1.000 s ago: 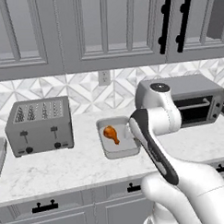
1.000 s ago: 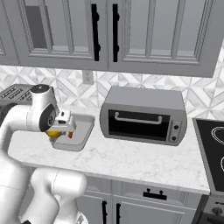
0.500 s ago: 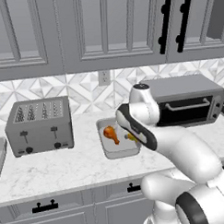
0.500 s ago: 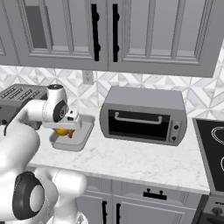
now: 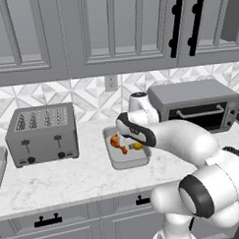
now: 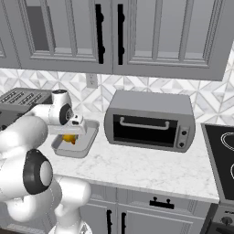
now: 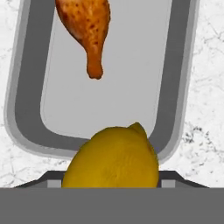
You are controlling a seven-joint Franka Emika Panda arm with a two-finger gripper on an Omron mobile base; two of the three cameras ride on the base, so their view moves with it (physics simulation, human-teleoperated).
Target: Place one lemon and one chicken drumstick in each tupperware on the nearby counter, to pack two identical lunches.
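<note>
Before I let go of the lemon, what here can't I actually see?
- Gripper: left base view, the arm covers it.
- Container: right base view, the arm hides its left part and the drumstick.

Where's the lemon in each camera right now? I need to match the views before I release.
Left base view: lemon just right of the drumstick, over the grey tupperware, beside the arm's wrist.
Right base view: lemon under the hand, above the tupperware, left of the toaster oven.
Hand view: lemon bottom centre, over the tupperware's near rim; drumstick above it.
Shared landmark: the tupperware.
</note>
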